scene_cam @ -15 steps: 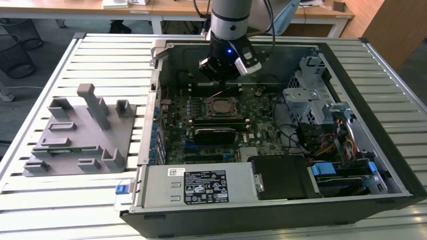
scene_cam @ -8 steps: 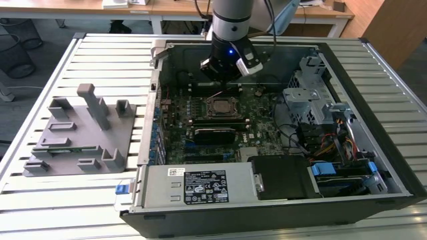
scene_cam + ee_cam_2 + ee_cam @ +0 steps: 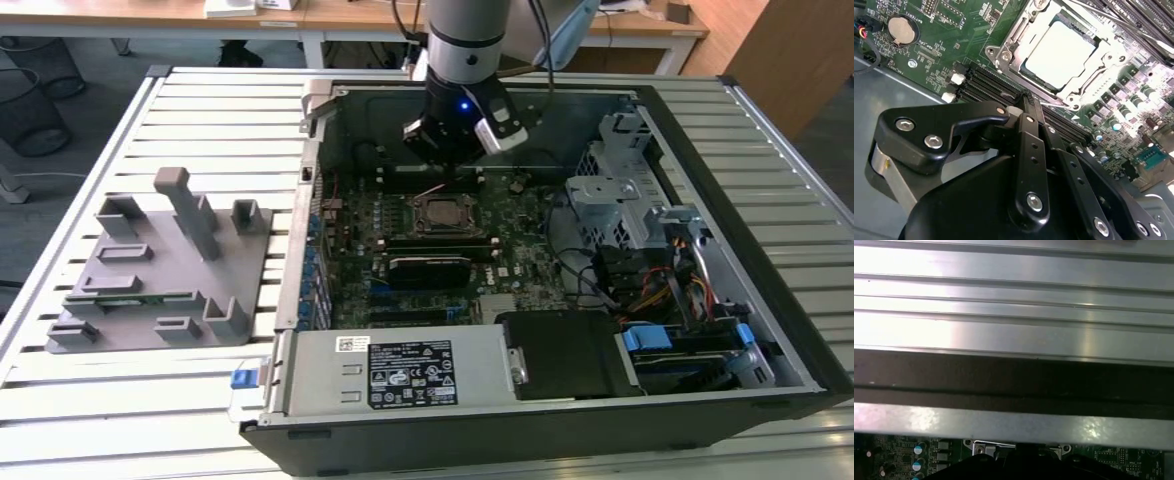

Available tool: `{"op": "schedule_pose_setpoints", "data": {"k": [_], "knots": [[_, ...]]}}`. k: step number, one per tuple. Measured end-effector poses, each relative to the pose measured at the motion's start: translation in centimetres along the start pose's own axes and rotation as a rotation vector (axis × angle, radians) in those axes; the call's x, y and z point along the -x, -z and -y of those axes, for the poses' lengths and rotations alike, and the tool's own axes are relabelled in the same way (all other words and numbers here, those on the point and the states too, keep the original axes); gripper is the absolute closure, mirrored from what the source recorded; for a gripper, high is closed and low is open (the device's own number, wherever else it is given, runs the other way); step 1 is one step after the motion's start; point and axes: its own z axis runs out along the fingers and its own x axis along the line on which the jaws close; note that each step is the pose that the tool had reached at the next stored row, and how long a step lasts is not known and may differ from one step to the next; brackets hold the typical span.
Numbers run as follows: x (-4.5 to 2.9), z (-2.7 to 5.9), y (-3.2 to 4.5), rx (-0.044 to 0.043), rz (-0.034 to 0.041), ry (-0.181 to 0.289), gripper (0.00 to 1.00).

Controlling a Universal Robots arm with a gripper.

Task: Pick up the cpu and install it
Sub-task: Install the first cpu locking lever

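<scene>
Silver-grey metal marks the cpu (image 3: 1060,54), which is seen seated in its socket (image 3: 1054,52) on the motherboard (image 3: 427,240) in the second wrist view, framed by the steel retention bracket. The claw (image 3: 1026,107) is seen drawn shut on nothing, its tips pressed together just short of the socket's near edge, over the black memory slots (image 3: 989,85). In the exterior view the arm (image 3: 465,60) hangs inside the open case (image 3: 694,180), at about twelve o'clock of the socket. The placing is judged done or nearly so; a good finish would call for the chip to lie flat and square, with no corner riding on the frame. Room is tight: the drive cage (image 3: 627,190) stands at three o'clock, the case wall (image 3: 310,190) at nine, loose cables (image 3: 587,270) near four. Free space is judged to lie straight upward. On the slatted worktop (image 3: 160,390), well apart at nine o'clock, a grey fixture plate (image 3: 160,270) rests.
</scene>
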Motion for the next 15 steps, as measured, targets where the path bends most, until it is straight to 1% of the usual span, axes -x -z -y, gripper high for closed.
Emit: {"op": "schedule_pose_setpoints", "data": {"k": [15], "knots": [[0.65,0.1,-1.17,-0.0031,-0.0002,0.0,0.89]]}}
